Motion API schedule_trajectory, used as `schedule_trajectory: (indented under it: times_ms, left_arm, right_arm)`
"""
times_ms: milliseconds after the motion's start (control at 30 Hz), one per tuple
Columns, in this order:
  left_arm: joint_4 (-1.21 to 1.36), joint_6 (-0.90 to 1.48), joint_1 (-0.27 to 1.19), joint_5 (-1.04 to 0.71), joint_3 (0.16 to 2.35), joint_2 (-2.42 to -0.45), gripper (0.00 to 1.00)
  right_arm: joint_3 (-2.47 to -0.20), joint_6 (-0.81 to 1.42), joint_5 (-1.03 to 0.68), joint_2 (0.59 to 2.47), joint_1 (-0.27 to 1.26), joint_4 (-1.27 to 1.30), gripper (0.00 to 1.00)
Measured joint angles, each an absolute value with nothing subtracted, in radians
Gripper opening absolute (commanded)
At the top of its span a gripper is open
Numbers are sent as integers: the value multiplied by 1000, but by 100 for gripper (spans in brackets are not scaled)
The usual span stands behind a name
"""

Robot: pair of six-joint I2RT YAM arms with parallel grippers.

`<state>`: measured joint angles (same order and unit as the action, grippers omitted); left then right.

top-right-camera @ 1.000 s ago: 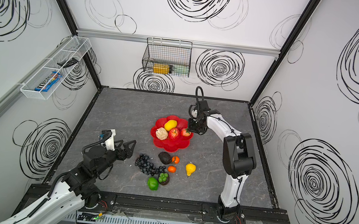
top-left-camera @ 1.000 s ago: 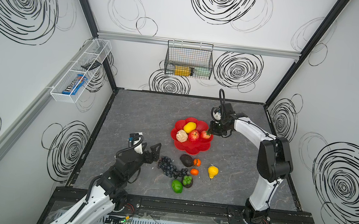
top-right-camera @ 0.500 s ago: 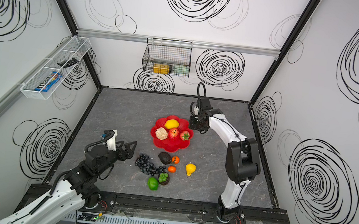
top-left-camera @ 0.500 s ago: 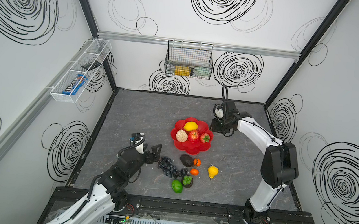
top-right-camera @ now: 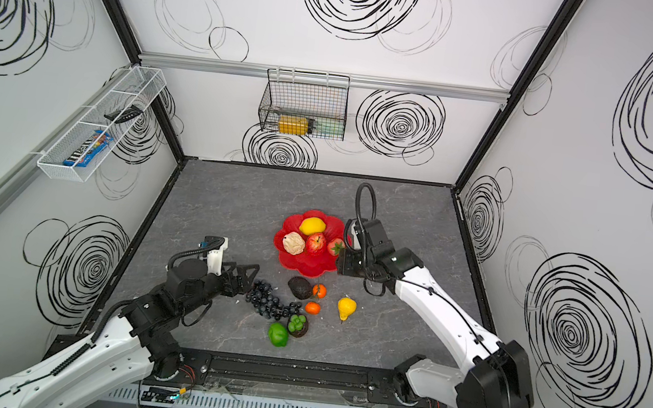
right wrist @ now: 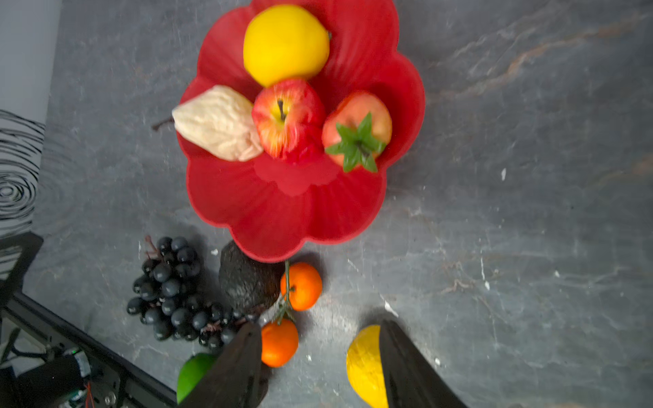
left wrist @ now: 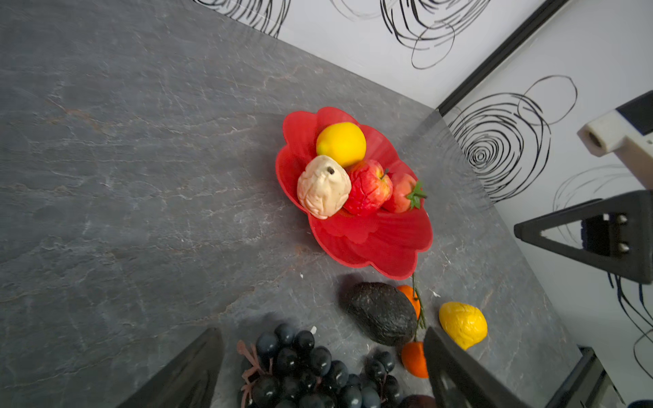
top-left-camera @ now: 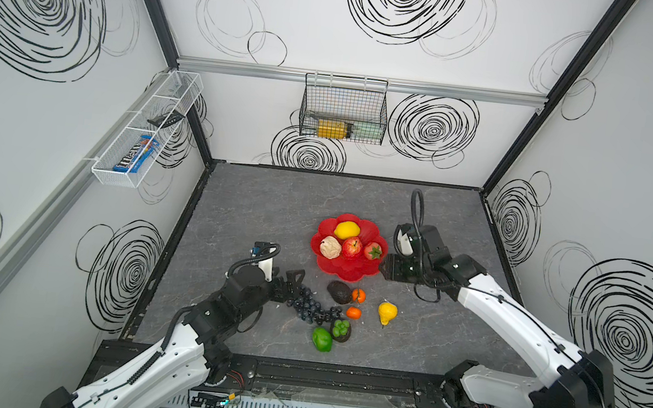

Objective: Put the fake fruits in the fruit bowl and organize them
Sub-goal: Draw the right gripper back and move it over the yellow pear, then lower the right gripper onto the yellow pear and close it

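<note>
Right tool [top-left-camera: 384, 267] hangs, jaws parted, beside fruit bowl [top-left-camera: 346, 270].

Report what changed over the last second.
The right gripper opened and let go of the strawberry, which now lies in the fruit bowl beside the apple. The gripper then drew back to the bowl's right rim, empty. The left gripper, open, edged closer to the grape bunch. The lemon, apple, avocado and oranges stayed put.

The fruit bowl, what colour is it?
The fruit bowl is glossy red all over, with a scalloped petal rim; it shows best in the right wrist view.
</note>
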<state>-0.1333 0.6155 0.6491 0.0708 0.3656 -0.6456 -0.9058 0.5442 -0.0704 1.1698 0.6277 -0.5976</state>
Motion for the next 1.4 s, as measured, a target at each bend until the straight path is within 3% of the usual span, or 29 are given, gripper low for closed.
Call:
schedule_trajectory:
  times_ms: [300, 700, 967, 1133, 1400]
  left_arm:
    - [-203, 635, 937, 213, 458, -757, 93]
    - [-212, 668, 974, 334, 461, -786, 93]
    - [-196, 674, 982, 355, 466, -789, 95]
    - [-173, 682, 984, 362, 466, -777, 96]
    - [-158, 690, 984, 368, 466, -768, 96]
  right_arm:
    - [-689, 682, -15, 987, 833, -514, 71]
    - [-566, 879, 165, 932, 892, -568, 86]
    - [-461, 893, 180, 912, 890, -466, 93]
    - [-445, 892, 170, 972, 878, -383, 93]
    - [-446, 866, 171, 1075, 824, -314, 82]
